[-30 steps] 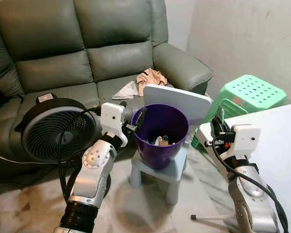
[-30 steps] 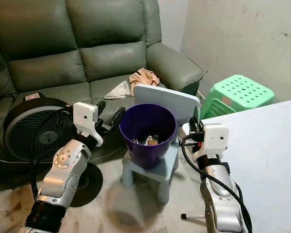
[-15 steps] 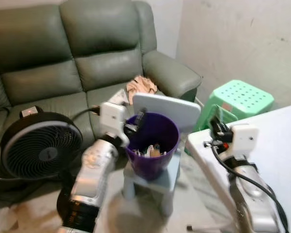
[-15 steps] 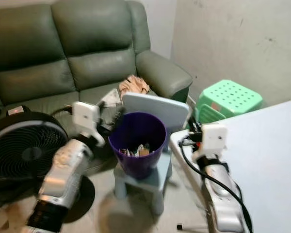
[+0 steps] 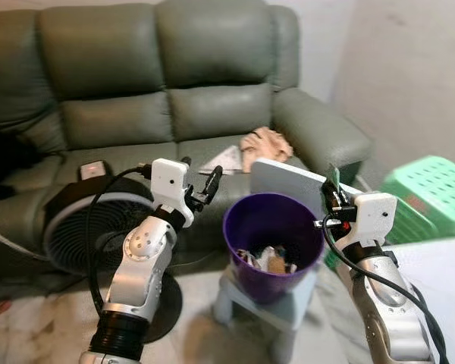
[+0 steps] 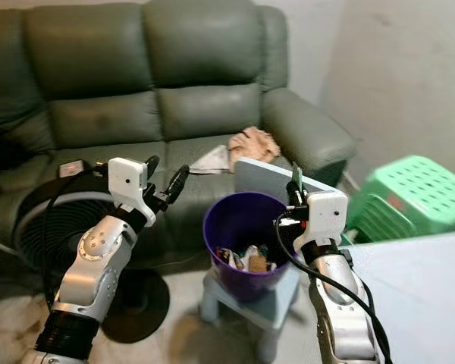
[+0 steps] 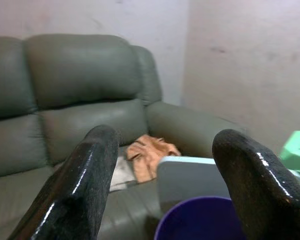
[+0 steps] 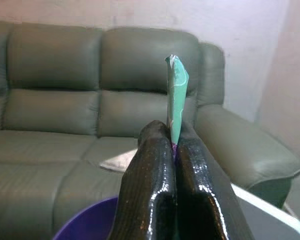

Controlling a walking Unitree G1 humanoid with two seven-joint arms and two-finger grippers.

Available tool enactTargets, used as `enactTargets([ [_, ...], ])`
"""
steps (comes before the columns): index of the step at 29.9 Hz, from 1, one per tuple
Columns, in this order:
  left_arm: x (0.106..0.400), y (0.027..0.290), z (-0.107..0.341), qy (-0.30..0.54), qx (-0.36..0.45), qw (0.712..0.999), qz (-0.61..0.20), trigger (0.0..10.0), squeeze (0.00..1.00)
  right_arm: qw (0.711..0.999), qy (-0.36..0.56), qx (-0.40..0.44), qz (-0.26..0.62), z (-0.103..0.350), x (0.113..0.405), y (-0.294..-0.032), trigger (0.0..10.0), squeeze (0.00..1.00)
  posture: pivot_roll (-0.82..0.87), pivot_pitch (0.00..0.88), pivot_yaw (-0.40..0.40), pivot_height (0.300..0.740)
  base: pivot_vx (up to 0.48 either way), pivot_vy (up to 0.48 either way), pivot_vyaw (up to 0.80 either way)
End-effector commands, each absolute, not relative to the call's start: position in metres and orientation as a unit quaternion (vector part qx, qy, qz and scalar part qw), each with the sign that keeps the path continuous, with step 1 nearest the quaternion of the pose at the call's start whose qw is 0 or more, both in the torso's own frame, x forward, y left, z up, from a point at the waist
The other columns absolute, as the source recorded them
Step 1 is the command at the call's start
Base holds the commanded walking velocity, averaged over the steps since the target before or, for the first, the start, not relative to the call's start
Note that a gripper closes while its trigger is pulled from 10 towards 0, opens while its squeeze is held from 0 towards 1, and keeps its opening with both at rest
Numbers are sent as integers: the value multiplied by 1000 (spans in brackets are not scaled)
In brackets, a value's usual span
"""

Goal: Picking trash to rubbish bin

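By the green sofa [image 5: 136, 98], the right gripper [image 8: 171, 145] pinches a thin green wrapper [image 8: 176, 95] just beside the purple bin [image 5: 273, 246], while the left gripper [image 5: 201, 180] gapes empty.

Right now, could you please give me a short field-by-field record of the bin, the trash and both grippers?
bin: purple rubbish bin standing on a small pale stool, in front of the green sofa
bin contents: several pieces of trash already inside
right gripper: shut on a thin green wrapper, raised at the bin's right rim
left gripper: open, holding nothing, raised left of the bin
on sofa seat: peach cloth and a flat paper
beside bin: black floor fan
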State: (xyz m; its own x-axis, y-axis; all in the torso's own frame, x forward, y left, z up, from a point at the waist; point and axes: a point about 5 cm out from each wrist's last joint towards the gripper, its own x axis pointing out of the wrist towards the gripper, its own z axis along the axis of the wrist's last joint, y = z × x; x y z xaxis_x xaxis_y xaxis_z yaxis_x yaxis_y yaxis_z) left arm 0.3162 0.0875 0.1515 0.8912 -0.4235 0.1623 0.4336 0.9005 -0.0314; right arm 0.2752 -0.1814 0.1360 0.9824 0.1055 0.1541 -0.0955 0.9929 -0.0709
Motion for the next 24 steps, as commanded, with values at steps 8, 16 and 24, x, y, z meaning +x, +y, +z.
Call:
enactTargets([
  [8, 315, 92, 155, -89, -23, 973, -213, 10000, 0, 995, -79, -16, 53, 137, 276, -180, 10000, 0, -47, 17, -7, 740, 0, 0, 200],
  [16, 306, 85, 151, -88, -40, 970, -224, 10000, 0, 997, -22, -49, 47, 128, 293, -179, 10000, 0, -49, 43, -8, 740, 0, 0, 0],
  [24, 284, 67, 146, -101, -46, 960, -257, 10000, 0, 998, -17, -48, 36, 134, 323, -180, 10000, 0, -28, 82, -29, 740, 0, 0, 0],
])
